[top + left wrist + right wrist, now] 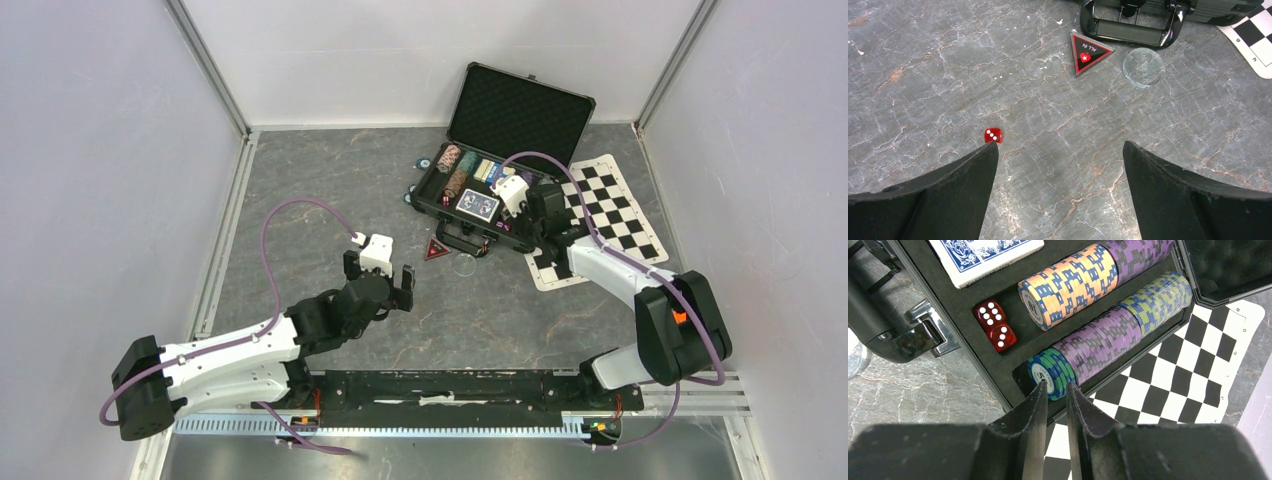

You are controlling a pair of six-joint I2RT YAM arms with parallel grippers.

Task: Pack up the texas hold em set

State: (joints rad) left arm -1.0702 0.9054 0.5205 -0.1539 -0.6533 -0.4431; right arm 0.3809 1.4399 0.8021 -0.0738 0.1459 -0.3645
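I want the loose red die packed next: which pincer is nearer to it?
Left. The left pincer hangs open beside the red die; the right pincer is away over the chips in the case.

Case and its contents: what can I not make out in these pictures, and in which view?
- Top view: the right arm covers the right end of the case.
- Left wrist view: the top edge cuts off the case above its handle.
- Right wrist view: the top edge cuts the card deck.
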